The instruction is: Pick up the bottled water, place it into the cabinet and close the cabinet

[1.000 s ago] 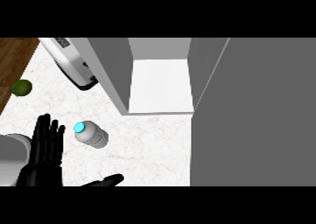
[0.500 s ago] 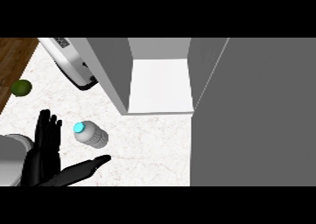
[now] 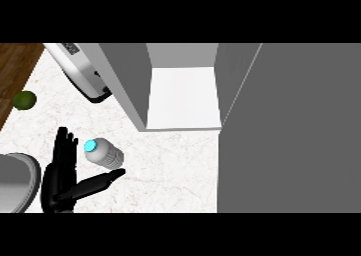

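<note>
The left hand [image 3: 61, 175] is spread open, fingers straight and thumb out, just beside the bottle [image 3: 103, 153] but not gripping it; the bottle stands on the counter [image 3: 175, 165], near the open cabinet [image 3: 183, 95].

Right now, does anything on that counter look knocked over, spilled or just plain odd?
Nothing stands out. The bottled water stands on the counter, nothing spilled, beside the open left hand. The cabinet is open. A green fruit sits near the counter's edge.
</note>
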{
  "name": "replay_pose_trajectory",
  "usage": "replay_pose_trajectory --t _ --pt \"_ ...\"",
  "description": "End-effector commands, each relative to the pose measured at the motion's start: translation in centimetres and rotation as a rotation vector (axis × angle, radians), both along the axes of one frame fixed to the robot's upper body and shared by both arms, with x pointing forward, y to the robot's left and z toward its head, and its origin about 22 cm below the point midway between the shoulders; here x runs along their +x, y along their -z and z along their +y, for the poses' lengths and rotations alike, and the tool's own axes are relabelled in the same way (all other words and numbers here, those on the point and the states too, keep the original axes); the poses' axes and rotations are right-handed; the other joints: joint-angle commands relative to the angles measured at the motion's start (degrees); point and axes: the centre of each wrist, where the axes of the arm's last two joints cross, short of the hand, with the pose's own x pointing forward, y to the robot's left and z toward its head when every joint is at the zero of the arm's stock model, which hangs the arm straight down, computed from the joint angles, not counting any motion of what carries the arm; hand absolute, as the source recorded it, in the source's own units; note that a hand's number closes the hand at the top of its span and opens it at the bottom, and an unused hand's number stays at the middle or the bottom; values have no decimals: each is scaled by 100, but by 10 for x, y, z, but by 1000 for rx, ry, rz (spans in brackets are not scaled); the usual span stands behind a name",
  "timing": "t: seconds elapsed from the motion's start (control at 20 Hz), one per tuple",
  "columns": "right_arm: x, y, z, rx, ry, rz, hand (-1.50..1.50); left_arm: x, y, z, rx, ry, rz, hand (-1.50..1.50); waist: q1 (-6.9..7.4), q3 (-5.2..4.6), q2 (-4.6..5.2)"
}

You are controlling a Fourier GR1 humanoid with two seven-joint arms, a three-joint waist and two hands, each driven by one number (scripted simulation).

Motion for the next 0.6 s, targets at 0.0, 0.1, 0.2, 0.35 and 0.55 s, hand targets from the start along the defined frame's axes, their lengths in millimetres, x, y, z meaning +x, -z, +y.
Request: replay_pose_trajectory --t 0.0,0.1,0.2,0.35,0.55 --pt "-16 -37 20 72 -63 -74 -150 4 41 4 -27 -14 33 -150 -26 -7 15" --pt "-21 -38 16 80 -73 -71 -150 15 40 18 -14 -21 22 -150 -40 -2 5" --pt "-22 -38 19 87 -62 -60 -150 11 56 9 -28 -21 49 -150 -13 -1 8" --pt "-22 -36 15 101 -66 -73 -150 -1 76 34 -13 -49 46 -150 -7 -3 7" --pt "-24 -38 23 90 -74 -69 -150 14 88 16 -78 -64 9 -150 -15 -5 12"
